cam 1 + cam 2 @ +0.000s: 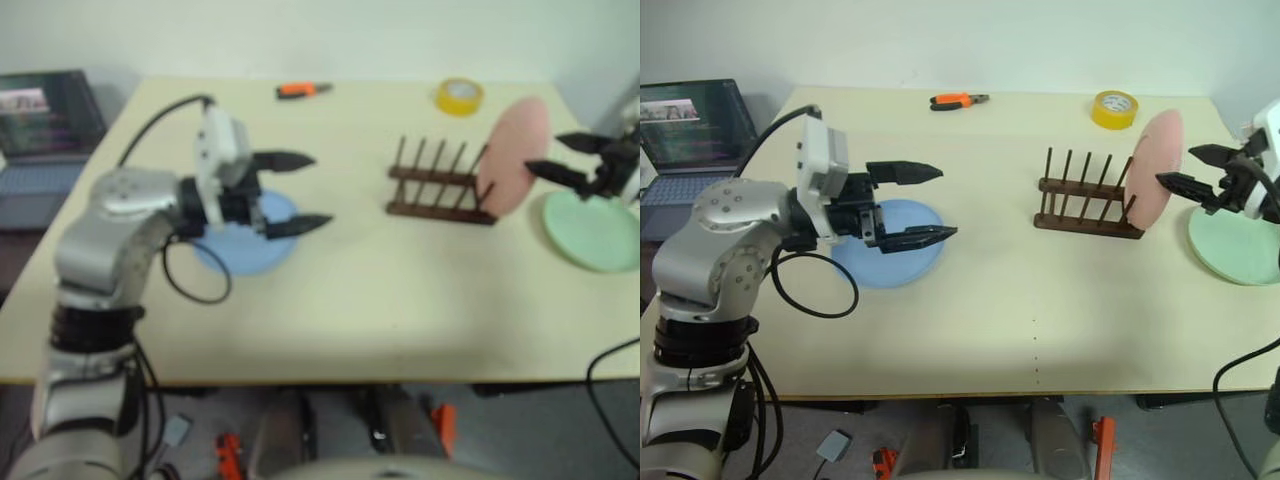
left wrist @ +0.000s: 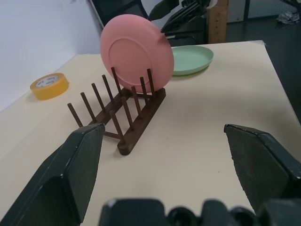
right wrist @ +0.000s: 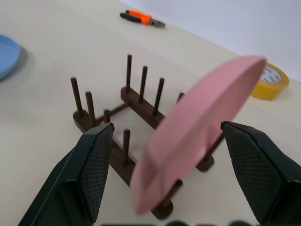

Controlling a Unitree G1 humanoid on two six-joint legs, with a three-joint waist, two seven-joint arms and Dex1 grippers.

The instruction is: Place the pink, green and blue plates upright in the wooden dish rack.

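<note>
The left gripper [image 1: 925, 203] and its arm cover part of the blue plate [image 1: 902, 262]. The green plate [image 1: 1230, 250] runs past the picture's right edge, partly behind the right gripper [image 1: 1185, 168]. The laptop [image 1: 685, 130] is cut off at the left edge.

Even, soft overhead light falls on the pale cream surface [image 1: 1040, 310], with faint shadows under the salmon pink round plate [image 2: 136, 52] and dark brown wooden rack [image 2: 123, 113]. The left eye view is hazy; the right wrist view blurs the pink plate
</note>
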